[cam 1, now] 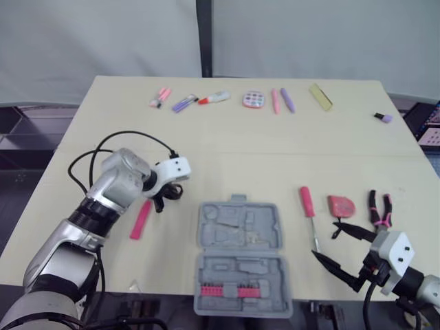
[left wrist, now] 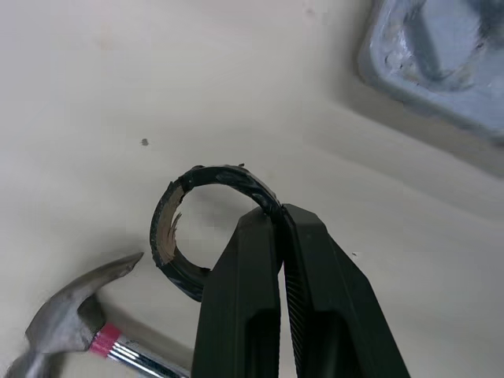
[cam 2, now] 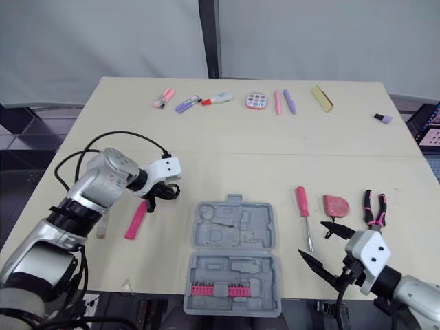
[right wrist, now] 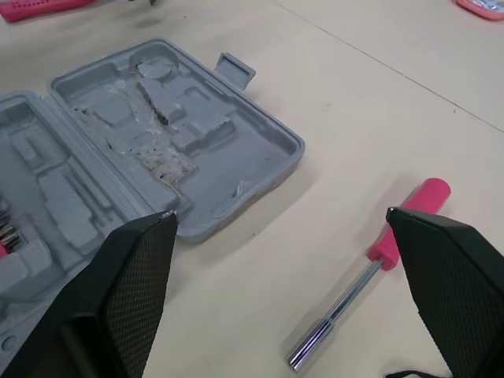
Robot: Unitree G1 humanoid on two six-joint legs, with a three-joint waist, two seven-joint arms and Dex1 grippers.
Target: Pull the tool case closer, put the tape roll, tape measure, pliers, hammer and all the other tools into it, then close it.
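The grey tool case lies open near the table's front edge. Just left of it my left gripper is shut on the wall of the black tape roll, low over the table. The hammer with a pink handle lies right beside it, its steel head close to the roll. Right of the case lie a pink-handled screwdriver, the red tape measure and the pliers. My right gripper hangs open just in front of the screwdriver, holding nothing.
Along the far side of the table lies a row of small items: markers, a round pink palette, two pens, a yellow block and a small purple piece. Pink bits lie in a row in the case's front half.
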